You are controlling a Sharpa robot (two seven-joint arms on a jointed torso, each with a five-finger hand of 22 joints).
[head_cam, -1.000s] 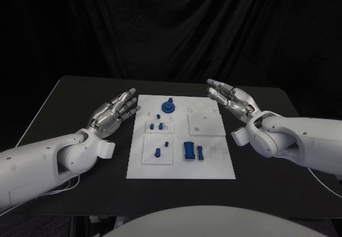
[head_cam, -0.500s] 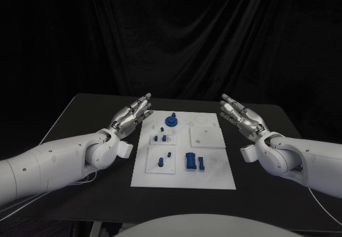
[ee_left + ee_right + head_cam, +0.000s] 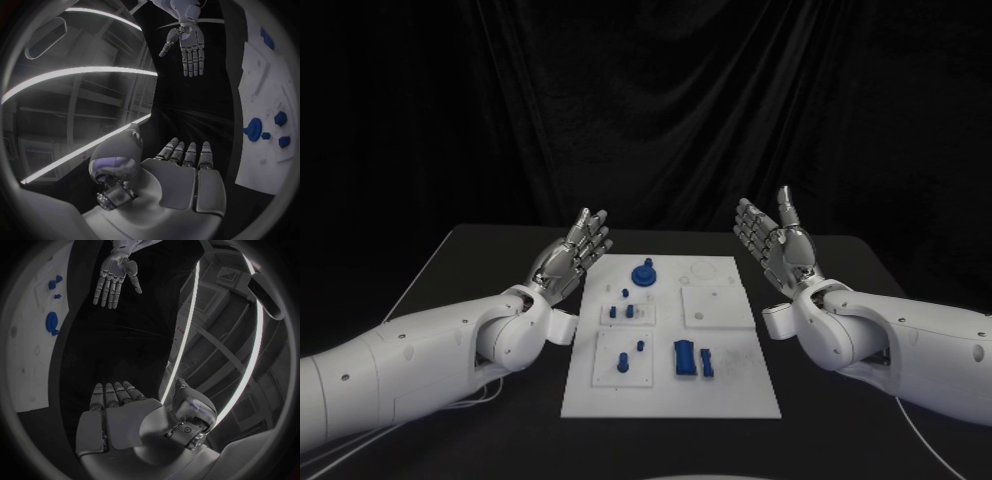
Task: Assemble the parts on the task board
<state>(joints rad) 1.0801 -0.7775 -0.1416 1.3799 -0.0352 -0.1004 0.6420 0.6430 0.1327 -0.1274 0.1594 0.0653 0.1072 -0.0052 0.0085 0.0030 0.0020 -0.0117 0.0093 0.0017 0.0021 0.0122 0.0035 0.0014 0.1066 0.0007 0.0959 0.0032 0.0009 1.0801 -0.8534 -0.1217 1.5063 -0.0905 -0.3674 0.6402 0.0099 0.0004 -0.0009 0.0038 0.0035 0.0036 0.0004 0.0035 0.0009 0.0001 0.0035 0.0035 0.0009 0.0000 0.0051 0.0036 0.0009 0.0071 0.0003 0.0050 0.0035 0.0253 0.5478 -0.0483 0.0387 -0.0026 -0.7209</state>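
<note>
Hands are both sitting raised above the black table, holding nothing. Going L to R in head view:

L hand is hovering at approx 9 o'clock of the task board, just beside its far L corner, fingers straight and slightly apart, released, not touching anything. L wrist view is showing the same hand flat with fingers extended, nothing in the palm.

Task board is lying flat mid-table between the two arms. Parts on it, all blue: round knobbed part is standing near the far L area, approx 11 o'clock of board centre; two small pegs are standing in a small raised white plate at 9 o'clock; more small pegs are sitting in the near-L plate at approx 7 o'clock; a rectangular block w/ a thinner piece just beside it is lying at approx 6 o'clock. A square white plate is sitting at 2 o'clock, no blue on it.

R hand is hovering at approx 3 o'clock of the board's far end, tilted up, palm facing the board, fingers extended and apart, released. R wrist view is showing it flat, w/ nothing in it.
</note>
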